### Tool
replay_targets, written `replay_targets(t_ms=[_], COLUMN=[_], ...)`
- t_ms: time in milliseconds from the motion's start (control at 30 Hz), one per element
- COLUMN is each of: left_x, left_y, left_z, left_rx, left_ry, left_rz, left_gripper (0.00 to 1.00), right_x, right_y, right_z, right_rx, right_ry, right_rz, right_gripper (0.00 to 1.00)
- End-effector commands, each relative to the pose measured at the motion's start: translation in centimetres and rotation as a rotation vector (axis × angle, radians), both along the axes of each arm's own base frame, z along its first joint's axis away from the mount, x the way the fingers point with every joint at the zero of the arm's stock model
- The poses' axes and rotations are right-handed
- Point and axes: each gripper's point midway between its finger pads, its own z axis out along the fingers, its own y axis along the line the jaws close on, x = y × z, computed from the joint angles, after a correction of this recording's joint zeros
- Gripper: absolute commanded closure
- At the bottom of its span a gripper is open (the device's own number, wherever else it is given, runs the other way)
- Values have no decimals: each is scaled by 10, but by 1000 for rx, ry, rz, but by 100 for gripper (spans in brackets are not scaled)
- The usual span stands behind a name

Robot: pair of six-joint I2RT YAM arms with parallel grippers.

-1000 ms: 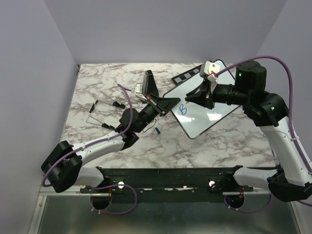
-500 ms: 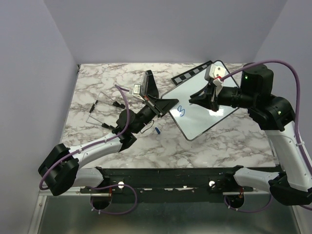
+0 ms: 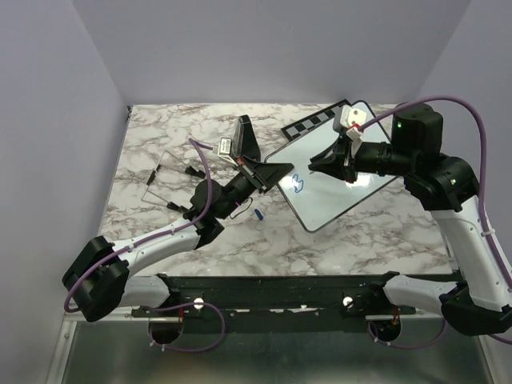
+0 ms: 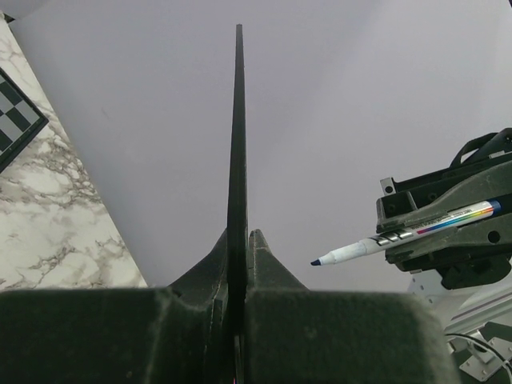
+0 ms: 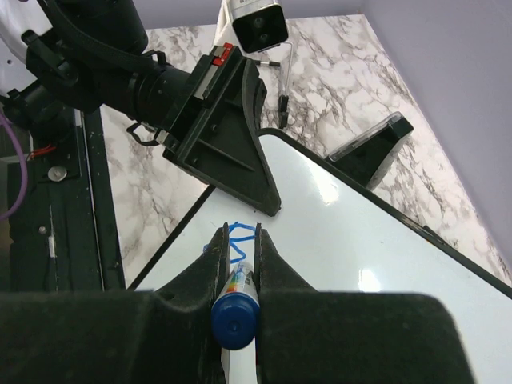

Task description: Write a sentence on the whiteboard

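Centrally, right of middle, the whiteboard (image 3: 344,188) was held above the marble table (image 3: 160,136) — left gripper (image 3: 274,171) clamped shut on its left edge. Right gripper (image 5: 238,244) gripped 1 blue marker (image 5: 236,308), tip near the blue strokes (image 3: 298,182) — chessboard (image 3: 312,124) at the board's far side.

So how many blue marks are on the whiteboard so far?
1: a blue scrawl near the whiteboard's left corner, just ahead of the marker tip. The marker may hide a little more.
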Motion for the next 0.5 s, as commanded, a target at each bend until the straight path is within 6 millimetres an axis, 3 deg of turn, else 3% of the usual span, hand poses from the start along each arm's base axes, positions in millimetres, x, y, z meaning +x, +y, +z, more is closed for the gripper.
replay_targets(t_ms=[0,467], left_x=[-15,-17], left_y=[16,18], left_z=[55,55], left_rx=[-156,-160], left_ry=[-104,-101], left_rz=[-22,-23], left_gripper=[100,100], right_x=[3,0], right_y=[1,3], right_z=[1,-5], right_rx=[12,13], right_ry=[13,31], right_rz=[4,24], right_gripper=[99,99])
